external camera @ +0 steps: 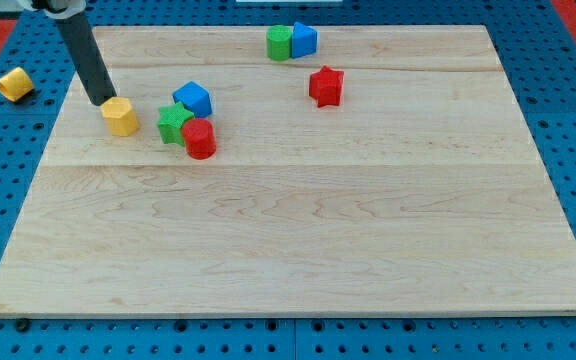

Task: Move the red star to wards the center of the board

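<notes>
Tip [101, 101] sits by the yellow block [120, 116], no fingers anyway, so next it must cross to the red star [325, 86].

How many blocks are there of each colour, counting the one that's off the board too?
Yellow: 2, one by my tip on the board, one off the board at the view's left
Blue: 2
Green: 2
Red: 2, the red star and a red block
Total: 8
</notes>
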Motion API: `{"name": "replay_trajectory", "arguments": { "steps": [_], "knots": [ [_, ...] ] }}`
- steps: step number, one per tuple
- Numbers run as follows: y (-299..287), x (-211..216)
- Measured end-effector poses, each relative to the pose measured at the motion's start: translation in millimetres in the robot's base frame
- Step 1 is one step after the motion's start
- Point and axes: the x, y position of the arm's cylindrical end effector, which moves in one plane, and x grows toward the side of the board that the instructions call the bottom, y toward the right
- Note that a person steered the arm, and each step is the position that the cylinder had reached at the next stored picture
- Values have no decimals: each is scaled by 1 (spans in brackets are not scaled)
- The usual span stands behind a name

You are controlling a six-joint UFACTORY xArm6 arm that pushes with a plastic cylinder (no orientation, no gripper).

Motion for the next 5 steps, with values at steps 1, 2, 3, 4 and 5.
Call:
{"name": "replay_trajectory", "arguments": {
  "steps": [1,2,3,4,5],
  "knots": [
    [0,-7],
    [0,-15],
    [0,-22],
    [11,-23],
    [19,-24]
  ]
}}
